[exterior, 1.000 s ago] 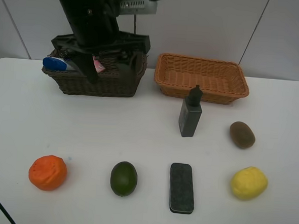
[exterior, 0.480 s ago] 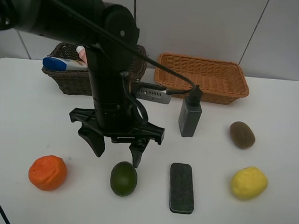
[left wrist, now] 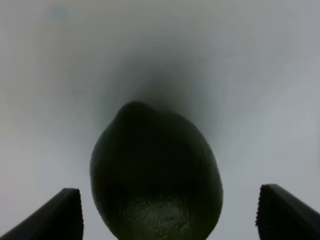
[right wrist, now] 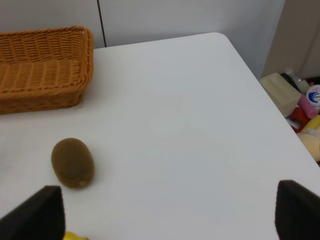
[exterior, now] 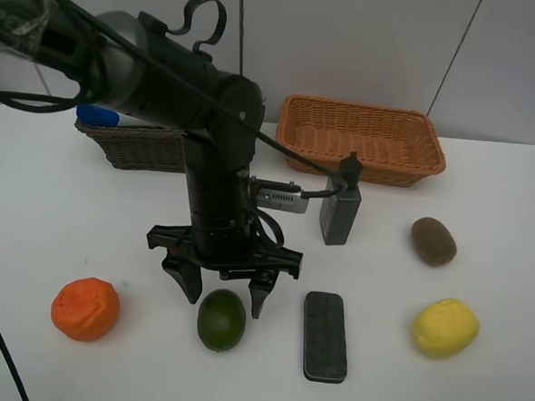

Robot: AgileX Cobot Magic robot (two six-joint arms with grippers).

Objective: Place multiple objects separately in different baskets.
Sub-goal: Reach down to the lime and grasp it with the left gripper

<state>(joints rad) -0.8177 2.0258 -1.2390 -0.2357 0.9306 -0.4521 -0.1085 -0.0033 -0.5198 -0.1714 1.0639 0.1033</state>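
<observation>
Left hand (exterior: 224,301): I see it wide open, holding nothing, straddling the dark green oval avocado (exterior: 221,323).
Avocado: on the white worktop (exterior: 487,178), near its front edge.
Right hand (right wrist: 167,215): wide open, empty.

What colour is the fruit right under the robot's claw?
Dark green. The avocado shows its colour best in the exterior high view.

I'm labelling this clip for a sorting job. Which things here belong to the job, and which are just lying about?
Job: orange, avocado, eraser block, lemon, kiwi, dark grey bottle, blue-capped bottle, dark basket, tan basket.

Lying about: beige box and bright clutter beyond the table's edge.
</observation>
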